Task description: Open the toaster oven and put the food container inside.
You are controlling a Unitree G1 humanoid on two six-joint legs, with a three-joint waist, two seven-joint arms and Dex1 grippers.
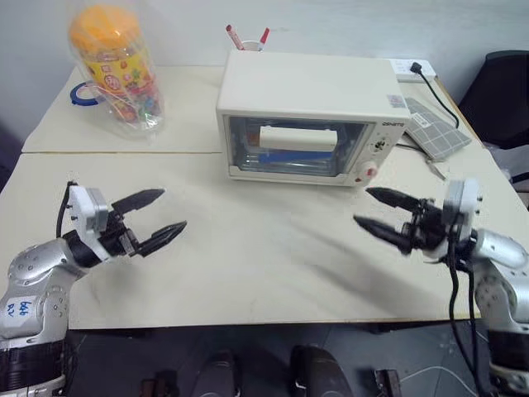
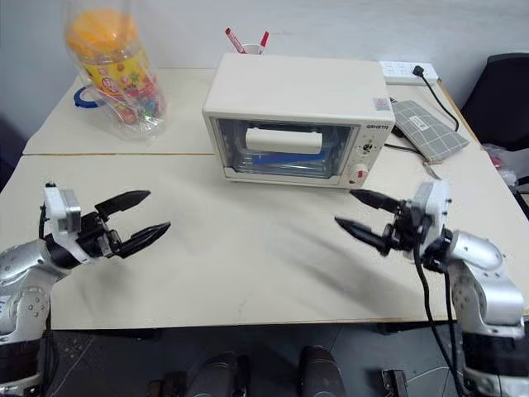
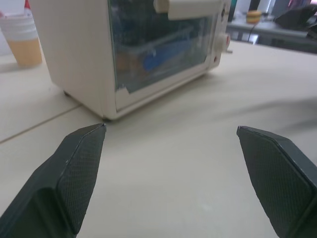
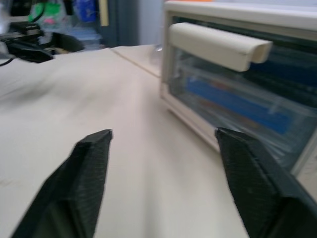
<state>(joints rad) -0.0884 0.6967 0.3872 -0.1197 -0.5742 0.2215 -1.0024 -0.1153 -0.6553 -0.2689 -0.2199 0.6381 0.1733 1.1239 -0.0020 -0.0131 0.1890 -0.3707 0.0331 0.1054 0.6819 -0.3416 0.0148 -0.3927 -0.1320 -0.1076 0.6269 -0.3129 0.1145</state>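
Checking the scene: I see the toaster oven (image 1: 310, 116) at the back middle of the tabletop (image 1: 248, 248), door shut, white bar handle (image 1: 298, 137) across the glass.
Food container: the food container (image 3: 166, 52) shows through the glass as a clear box with a blue clip, lying inside the oven on the rack.
Left pincer: the left pincer (image 1: 151, 218) hangs above the tabletop, well apart from the oven, fingers spread wide, nothing between them.
Right pincer: the right pincer (image 1: 387, 217) hangs just in front of the oven's knob side, fingers apart, holding nothing.
Step in hand: I judge the placing done and the door closed, so what remains is to draw both arms clear.
Doing it well: I would pull each arm straight away from the oven, fingers left apart, and steer the right one wide of the handle and the red button (image 1: 369, 172).
Risk: a sideways sweep by the right arm could nudge the oven.
Other things: the tall jar (image 1: 116, 68) stands at the far left, out of either path.
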